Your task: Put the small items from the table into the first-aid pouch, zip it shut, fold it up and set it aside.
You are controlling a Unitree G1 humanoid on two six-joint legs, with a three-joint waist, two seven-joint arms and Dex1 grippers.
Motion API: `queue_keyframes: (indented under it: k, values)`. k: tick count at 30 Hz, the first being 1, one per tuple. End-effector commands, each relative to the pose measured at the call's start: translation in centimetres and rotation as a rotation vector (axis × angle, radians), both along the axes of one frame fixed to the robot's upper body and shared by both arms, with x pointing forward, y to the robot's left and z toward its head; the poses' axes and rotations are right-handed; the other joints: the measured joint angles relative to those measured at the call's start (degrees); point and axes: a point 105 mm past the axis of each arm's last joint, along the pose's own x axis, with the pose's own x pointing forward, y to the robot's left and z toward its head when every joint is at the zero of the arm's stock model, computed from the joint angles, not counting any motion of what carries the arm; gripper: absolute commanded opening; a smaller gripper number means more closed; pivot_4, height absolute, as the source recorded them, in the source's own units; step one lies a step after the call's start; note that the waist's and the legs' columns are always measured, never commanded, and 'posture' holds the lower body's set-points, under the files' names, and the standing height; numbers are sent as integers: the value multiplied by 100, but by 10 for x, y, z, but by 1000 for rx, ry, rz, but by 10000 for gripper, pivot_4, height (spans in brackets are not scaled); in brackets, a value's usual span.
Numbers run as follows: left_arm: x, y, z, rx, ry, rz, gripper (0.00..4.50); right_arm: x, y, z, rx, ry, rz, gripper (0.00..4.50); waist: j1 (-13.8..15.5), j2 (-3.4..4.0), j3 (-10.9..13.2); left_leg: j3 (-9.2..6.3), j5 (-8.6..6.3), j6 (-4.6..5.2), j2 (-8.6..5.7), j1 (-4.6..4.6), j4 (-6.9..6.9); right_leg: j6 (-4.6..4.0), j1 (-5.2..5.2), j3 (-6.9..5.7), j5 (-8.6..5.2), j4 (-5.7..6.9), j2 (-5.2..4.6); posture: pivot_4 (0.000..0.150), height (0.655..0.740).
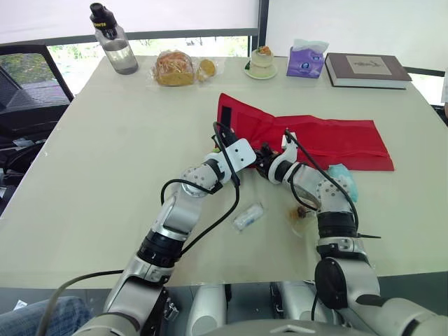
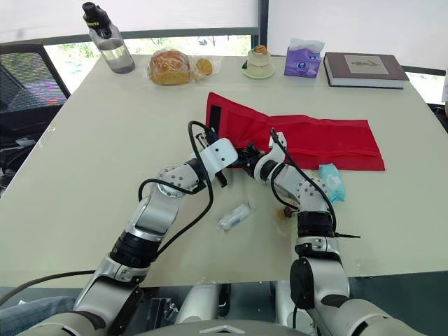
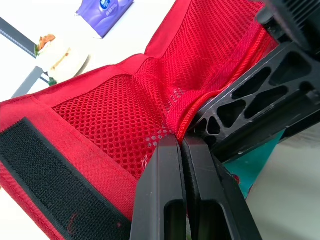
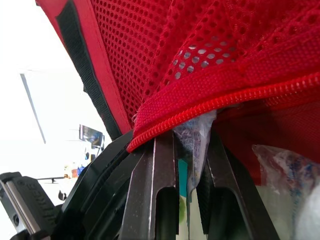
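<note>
The red first-aid pouch (image 1: 315, 136) lies unfolded in the middle of the table, its left flap with a black velcro strip (image 3: 50, 170) raised. My left gripper (image 3: 181, 142) is shut on the pouch's red zipper edge, lifting the mesh pocket. My right gripper (image 4: 192, 145) meets it from the right and is shut on a small clear packet (image 4: 195, 132) tucked just under that zipper edge. A clear wrapped item (image 1: 248, 215), a small brownish item (image 1: 302, 212) and a teal packet (image 1: 344, 178) lie on the table near the pouch.
Along the far edge stand a water bottle (image 1: 115, 43), a bagged bread (image 1: 175, 68), a small cup on a saucer (image 1: 261, 63), a purple tissue pack (image 1: 306, 60) and a book (image 1: 367, 70). A dark chair (image 1: 28, 91) stands beyond the table's left side.
</note>
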Motion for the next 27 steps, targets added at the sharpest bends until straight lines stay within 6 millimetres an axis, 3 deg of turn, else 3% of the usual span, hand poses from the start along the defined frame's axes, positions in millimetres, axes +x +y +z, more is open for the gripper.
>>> queue_keyframes:
  k: [1,3,24,27]
  values:
    - [-8,-12,-5,-7,31,-59,0,-7,15,20,61,-66,36,17331,0,0,0,1,0,0,0,0,-1,0,0,1,0,0,0,1500,7400]
    - [-7,-11,-6,-15,38,-54,0,-10,13,18,45,-73,38,26284,5,0,0,2,0,0,0,1,-2,0,0,2,0,0,0,1500,7400]
    - [0,-1,-10,-31,54,-13,0,-28,-12,17,-35,-143,47,26284,12,0,-1,2,0,0,-2,1,-3,0,-1,3,0,-1,-2,1500,7400]
    - [-1,-2,-10,-33,55,-14,0,-29,-10,16,-41,-145,54,18732,8,0,-1,2,0,0,-2,1,-3,0,-1,3,0,-1,-2,1500,7400]
